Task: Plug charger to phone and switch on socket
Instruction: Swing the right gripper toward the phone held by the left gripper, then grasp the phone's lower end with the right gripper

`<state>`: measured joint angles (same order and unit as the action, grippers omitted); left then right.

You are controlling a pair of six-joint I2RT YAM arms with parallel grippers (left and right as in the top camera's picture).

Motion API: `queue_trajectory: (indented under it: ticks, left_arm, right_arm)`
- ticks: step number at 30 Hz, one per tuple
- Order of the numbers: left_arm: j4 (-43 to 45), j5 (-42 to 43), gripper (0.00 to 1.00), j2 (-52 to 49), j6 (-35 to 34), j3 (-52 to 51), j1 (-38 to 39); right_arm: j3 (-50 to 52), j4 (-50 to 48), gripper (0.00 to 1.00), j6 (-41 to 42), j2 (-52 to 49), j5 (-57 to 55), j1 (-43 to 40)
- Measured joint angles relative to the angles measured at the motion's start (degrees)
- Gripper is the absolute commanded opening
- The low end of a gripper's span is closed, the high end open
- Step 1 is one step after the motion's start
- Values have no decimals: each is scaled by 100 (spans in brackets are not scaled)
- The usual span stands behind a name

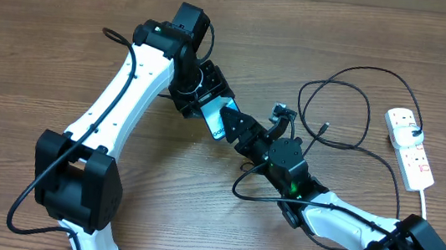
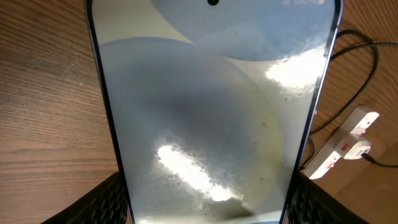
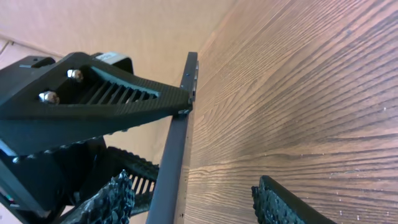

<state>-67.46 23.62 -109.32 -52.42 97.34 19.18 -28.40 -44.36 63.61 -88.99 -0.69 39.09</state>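
Above the middle of the worktop point(image 1: 31, 36), the phone point(image 1: 222, 119) is held raised and tilted. It is clamped across its width by the left gripper point(image 1: 209, 102), whose fingers point(image 2: 109, 202) are pressed against its two long sides. Its thin edge is straddled by the right gripper point(image 1: 239, 132), whose fingers point(image 3: 283, 205) are kept parted, one of them clear of the phone with bare wood seen between. Near the right edge the socket point(image 1: 410, 146) is laid. The charger point(image 1: 364, 69) is looped loosely between socket and arms, its free plug point(image 1: 324, 129) lying well apart from the phone.
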Motion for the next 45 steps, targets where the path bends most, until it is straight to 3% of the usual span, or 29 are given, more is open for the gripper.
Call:
queue_trajectory:
  ticks: [45]
  left_arm:
    - [166, -306, 56, 0, -157, 0, 448]
  right_arm:
    - [0, 28, 31, 114, -2, 48, 162]
